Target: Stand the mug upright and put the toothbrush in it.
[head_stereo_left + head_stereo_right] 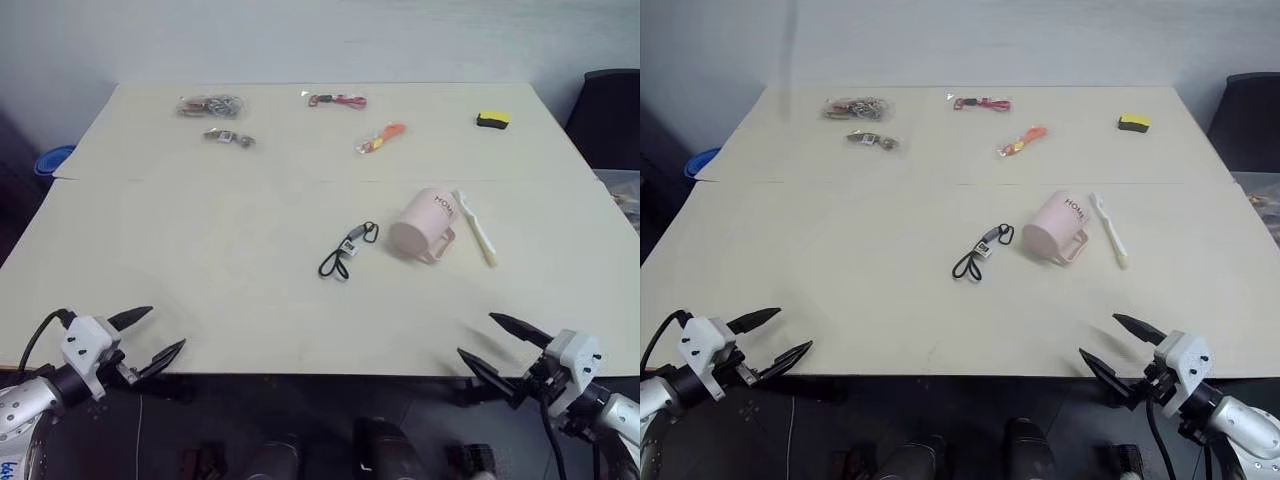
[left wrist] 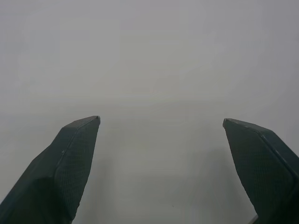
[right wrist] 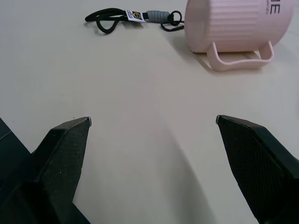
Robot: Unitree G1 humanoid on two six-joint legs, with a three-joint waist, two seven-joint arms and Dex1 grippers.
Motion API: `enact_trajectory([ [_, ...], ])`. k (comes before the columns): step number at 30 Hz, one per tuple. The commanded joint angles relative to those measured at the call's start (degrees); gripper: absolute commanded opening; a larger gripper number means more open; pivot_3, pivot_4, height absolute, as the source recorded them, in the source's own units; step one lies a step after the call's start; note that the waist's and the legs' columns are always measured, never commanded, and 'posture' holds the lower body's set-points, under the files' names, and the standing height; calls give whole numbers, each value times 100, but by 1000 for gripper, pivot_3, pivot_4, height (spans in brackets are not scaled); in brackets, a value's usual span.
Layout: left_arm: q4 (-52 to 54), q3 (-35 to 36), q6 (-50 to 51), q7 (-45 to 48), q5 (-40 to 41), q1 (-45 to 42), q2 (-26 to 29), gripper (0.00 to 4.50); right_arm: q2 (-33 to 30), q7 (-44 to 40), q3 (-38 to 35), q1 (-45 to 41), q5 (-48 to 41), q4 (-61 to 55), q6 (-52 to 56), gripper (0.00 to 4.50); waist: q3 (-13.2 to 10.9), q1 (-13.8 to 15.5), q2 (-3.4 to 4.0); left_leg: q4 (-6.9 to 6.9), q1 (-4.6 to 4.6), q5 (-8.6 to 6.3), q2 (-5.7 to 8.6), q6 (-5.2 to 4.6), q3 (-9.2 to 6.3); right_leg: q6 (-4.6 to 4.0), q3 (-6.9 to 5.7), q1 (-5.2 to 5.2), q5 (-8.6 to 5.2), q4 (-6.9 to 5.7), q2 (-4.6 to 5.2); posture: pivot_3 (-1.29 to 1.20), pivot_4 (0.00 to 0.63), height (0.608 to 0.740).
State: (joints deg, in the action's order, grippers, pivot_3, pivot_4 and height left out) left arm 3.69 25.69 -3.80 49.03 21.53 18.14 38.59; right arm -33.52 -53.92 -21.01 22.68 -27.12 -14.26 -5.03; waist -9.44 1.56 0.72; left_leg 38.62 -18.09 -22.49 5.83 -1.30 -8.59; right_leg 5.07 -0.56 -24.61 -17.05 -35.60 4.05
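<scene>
Both arms low at the table's (image 1: 200, 300) near edge, left gripper (image 1: 150, 335) and right gripper (image 1: 492, 345) spread wide, empty; mug (image 1: 424, 227) on its side well beyond the right gripper — toothbrush (image 1: 476, 228) flat just beside it.

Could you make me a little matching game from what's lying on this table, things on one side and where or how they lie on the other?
Things:
1. mug
2. toothbrush
3. black cord
4. yellow-and-black block

Descriptions:
A. far right corner of the table
B. just left of the mug
C. lying on its side
D. flat, just right of the mug

Pairs: 1-C, 2-D, 3-B, 4-A
</scene>
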Motion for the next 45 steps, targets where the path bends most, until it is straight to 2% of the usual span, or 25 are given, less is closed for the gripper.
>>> enact_trajectory([
  [1,185,105,-10,66,78,141,17,4475,-68,-62,-68,-51,-16,-118,-138,4500,0,1,0,0,0,0,0,0,0,0,0,0,0,1,0,0,150,740],
  [19,194,54,503,56,234,-180,72,4475,-41,-332,132,-525,156,269,-505,4500,0,2,0,3,0,0,0,0,0,0,-1,0,0,-1,-1,0,150,740],
  [25,982,-480,2578,-277,651,-831,429,4475,106,-667,178,-529,-143,182,-928,4500,0,29,-1,7,-1,0,1,-1,-4,0,-1,0,0,-6,0,0,150,740],
  [27,1185,-746,3589,-473,1056,-1441,502,4475,168,-693,185,-478,-276,-9,-1000,4500,-1,55,1,14,-2,0,2,-1,-10,0,-3,2,0,-10,0,0,150,740],
  [29,1126,-1130,4741,-836,1369,-2451,422,4475,253,-588,206,-489,-417,-278,-969,4500,-3,91,4,23,-2,0,5,0,-11,0,-2,1,0,-20,1,0,150,740],
  [31,811,-1755,5226,-941,1183,-3512,282,4475,328,-381,236,-542,-507,-575,-855,4500,-3,137,5,35,-3,0,7,1,-12,0,-3,-1,0,-30,1,0,150,740],
  [34,35,-2469,5458,-1170,848,-4943,-350,4475,458,55,258,-641,-550,-929,-675,4500,1,133,3,44,-2,0,15,3,-10,3,-2,-2,2,-40,2,0,150,740],
  [36,-783,-3032,5243,-1327,391,-5843,-941,4475,588,339,273,-764,-512,-1098,-677,4500,1,137,-3,44,-5,0,17,3,-10,4,-3,-10,2,-42,1,0,150,740],
  [39,-1871,-3536,4876,-1420,-117,-6714,-1689,4475,727,683,286,-861,-461,-1256,-605,4500,0,134,-7,51,-20,1,25,2,-7,6,-5,-25,4,-42,2,0,150,740],
  [41,-3053,-3952,4341,-1648,-664,-7490,-2428,4475,713,851,311,-819,-388,-1403,-466,4500,-4,143,-17,51,-31,1,30,1,-4,9,0,-42,5,-42,4,0,150,740],
  [43,-3770,-4016,4046,-1691,-912,-7853,-2779,4475,706,951,341,-776,-348,-1491,-396,4500,-5,141,-20,58,-51,4,35,-3,-1,16,2,-62,9,-43,5,0,150,740],
  [45,-4477,-4108,3691,-1734,-1186,-8125,-3084,4079,724,1041,308,-667,-303,-1603,-395,4500,-6,107,-22,61,-70,5,36,-5,12,19,12,-90,10,-53,6,0,150,740],
])
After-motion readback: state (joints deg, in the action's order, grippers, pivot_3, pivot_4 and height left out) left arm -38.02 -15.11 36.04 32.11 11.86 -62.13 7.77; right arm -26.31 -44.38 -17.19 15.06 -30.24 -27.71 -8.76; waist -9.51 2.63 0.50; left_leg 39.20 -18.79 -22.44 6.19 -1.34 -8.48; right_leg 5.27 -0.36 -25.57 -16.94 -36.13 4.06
